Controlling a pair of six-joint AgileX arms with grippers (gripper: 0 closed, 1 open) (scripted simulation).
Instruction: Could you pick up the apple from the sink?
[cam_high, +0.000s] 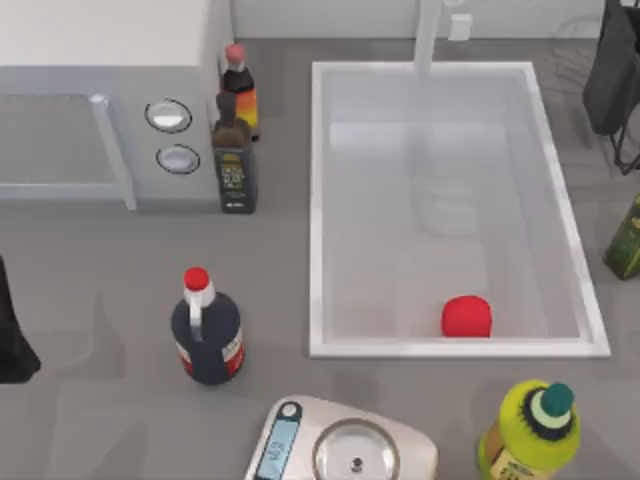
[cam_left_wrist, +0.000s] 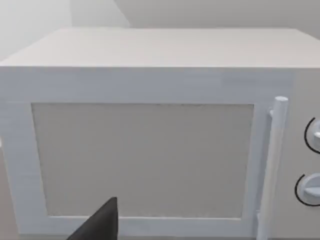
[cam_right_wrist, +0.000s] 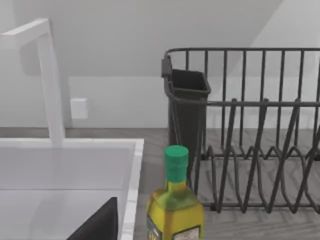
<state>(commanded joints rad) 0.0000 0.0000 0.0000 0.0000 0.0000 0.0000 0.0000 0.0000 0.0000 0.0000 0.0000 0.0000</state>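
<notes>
The apple (cam_high: 467, 316) is a small bright-red blob lying on the floor of the sink (cam_high: 318, 200), close to its front wall and right of the middle. The sink is a large white basin with a raised rim, and a white faucet (cam_high: 428, 35) stands at its far end. My left arm (cam_high: 12, 335) is a dark shape at the table's left edge, far from the sink. One dark finger (cam_left_wrist: 100, 222) of the left gripper points at the microwave door. One dark finger (cam_right_wrist: 100, 222) of the right gripper hangs over the sink rim (cam_right_wrist: 134, 180).
A white microwave (cam_high: 100, 100) stands at the back left with two dark bottles (cam_high: 234, 150) beside it. A red-capped dark bottle (cam_high: 205, 330) stands left of the sink. A scale (cam_high: 345, 450) and a yellow-green bottle (cam_high: 530, 430) are in front. A green-capped bottle (cam_right_wrist: 175, 210) and black dish rack (cam_right_wrist: 250, 125) are on the right.
</notes>
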